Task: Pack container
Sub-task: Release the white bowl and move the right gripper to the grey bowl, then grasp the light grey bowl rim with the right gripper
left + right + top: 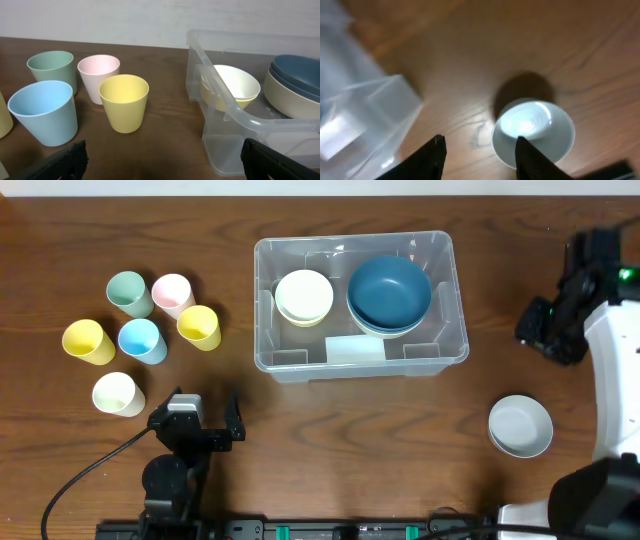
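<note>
The clear container (262,310) stands at the table's centre back. It holds a cream bowl (303,296) and a dark blue bowl (389,291) stacked on another. A white bowl (520,425) sits at the front right; it also shows in the right wrist view (535,131). My right gripper (480,157) is open and empty, raised above the table between the container's corner (375,115) and the white bowl. My left gripper (160,162) is open and empty near the front left, facing the cups and the container (230,115).
Several cups stand at the left: green (128,292), pink (172,293), yellow (199,326), blue (141,340), another yellow (87,341), and cream (117,393). The right arm (560,310) hangs over the table's right side.
</note>
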Action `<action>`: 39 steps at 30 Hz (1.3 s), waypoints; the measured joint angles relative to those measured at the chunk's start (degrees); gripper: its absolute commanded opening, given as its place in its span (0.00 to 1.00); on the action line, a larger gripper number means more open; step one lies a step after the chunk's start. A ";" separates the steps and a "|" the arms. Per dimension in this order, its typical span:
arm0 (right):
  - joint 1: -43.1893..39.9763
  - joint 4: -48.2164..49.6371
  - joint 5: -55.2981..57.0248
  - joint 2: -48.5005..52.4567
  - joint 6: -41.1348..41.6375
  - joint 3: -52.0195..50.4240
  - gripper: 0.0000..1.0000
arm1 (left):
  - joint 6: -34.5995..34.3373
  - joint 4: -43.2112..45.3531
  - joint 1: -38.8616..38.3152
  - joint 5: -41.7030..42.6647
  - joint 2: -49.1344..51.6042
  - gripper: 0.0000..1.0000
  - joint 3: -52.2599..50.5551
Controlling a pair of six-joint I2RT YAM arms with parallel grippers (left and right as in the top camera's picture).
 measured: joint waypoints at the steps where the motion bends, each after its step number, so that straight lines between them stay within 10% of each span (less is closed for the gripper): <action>1: -0.50 1.11 -0.22 -0.04 0.70 -1.95 0.44 | 0.00 0.00 0.00 0.00 0.00 0.98 0.00; 23: -4.22 24.39 -1.95 -0.79 13.75 -30.08 0.35 | 0.00 0.00 0.00 0.00 0.00 0.98 0.00; 32: -4.22 30.77 -1.84 -0.87 14.69 -35.15 0.02 | 0.00 0.00 0.00 0.00 0.00 0.98 0.00; 39: -4.24 34.71 0.37 -2.14 12.98 -35.10 0.01 | 0.00 0.00 0.00 0.00 0.00 0.98 0.00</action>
